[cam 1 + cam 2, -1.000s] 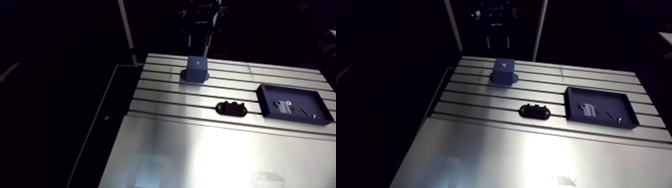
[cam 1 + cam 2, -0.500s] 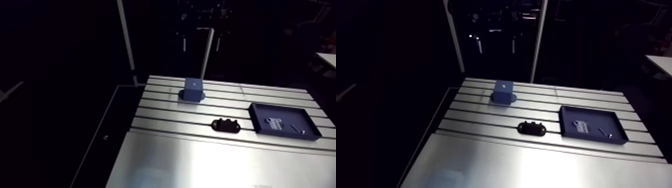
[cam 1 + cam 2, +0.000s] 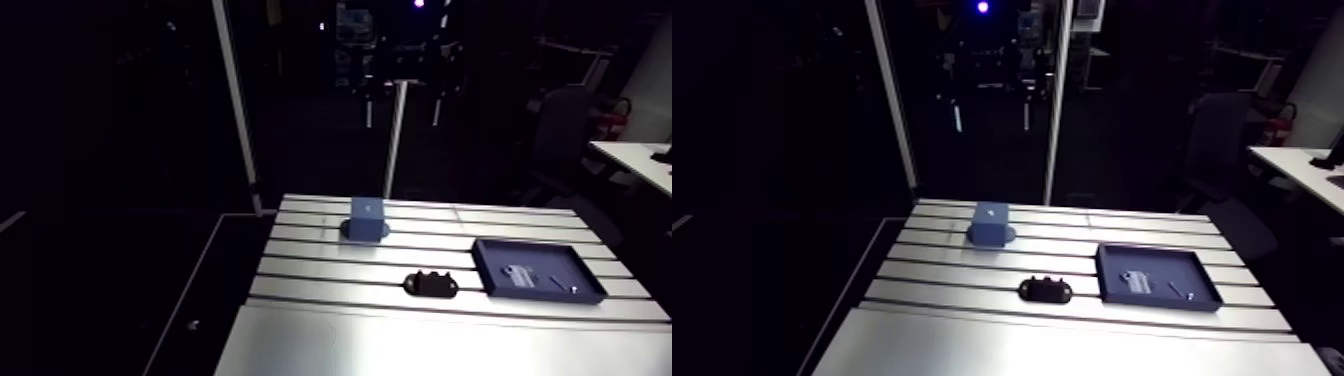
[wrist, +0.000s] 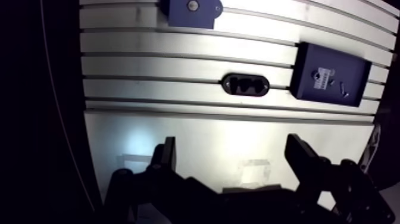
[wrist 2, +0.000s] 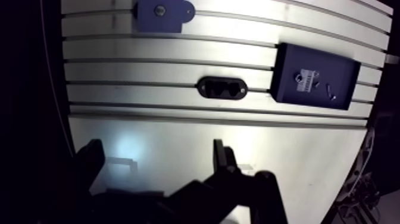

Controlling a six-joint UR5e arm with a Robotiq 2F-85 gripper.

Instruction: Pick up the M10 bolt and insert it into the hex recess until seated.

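Note:
A small bolt lies in a dark blue tray on the right side of the slotted table, next to a pale labelled piece. At the far left of the table stands a blue block with a round hole in its top face. My gripper hangs high over the plain near part of the table, open, with nothing between its fingers. All of these things lie well ahead of it. The gripper shows at the top of the arm view.
A black oval fixture with two recesses sits in the middle of the table, between the block and the tray. The table's left edge drops off into a dark floor.
The arm view has shifted as the camera rose and tilted up, so the table now looks lower and smaller. Block, fixture, tray and bolt keep their places on the table.

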